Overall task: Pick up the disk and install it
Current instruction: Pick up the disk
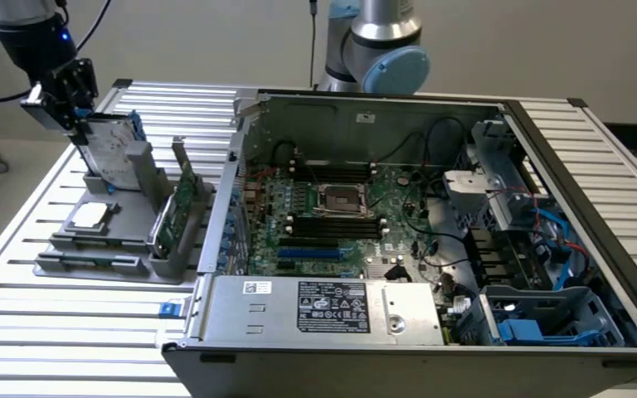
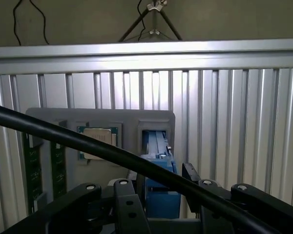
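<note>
Jaws are closed in on the top of the disk (image 1: 114, 149) (image 2: 158, 165), which stands upright in a slot of the grey holder (image 1: 86, 269) on the slatted worktop (image 1: 64, 332). That holder also carries a square silver chip (image 1: 89, 215) lying flat and a green circuit card (image 1: 175, 211) on edge. Just beside it sits an open computer case (image 1: 230, 166).

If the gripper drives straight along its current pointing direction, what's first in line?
The disk, standing on edge in the grey holder. Its blue-framed top edge lies directly between the gripper's closed-in fingers.
</note>
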Robot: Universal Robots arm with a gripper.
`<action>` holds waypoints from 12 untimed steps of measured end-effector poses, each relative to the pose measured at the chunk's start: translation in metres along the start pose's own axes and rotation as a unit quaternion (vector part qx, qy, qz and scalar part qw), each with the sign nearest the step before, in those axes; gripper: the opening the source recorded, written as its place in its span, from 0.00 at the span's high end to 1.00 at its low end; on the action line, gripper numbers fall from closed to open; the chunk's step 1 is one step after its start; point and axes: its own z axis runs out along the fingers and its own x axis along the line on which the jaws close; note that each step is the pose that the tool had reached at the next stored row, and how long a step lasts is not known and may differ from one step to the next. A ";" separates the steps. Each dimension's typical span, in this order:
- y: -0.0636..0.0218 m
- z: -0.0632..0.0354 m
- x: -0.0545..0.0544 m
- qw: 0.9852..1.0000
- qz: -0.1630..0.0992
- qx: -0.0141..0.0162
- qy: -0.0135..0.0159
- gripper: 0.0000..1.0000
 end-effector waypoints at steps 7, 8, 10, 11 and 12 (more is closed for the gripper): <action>0.0000 0.0015 0.000 1.000 0.003 0.000 -0.001 0.52; 0.0001 0.0017 0.000 1.000 0.003 0.000 -0.001 0.52; 0.0000 0.0020 0.000 1.000 0.003 0.000 -0.002 0.52; 0.0000 0.0020 0.000 1.000 0.003 0.000 -0.003 0.52; 0.0000 0.0020 0.000 1.000 0.004 0.000 -0.004 0.52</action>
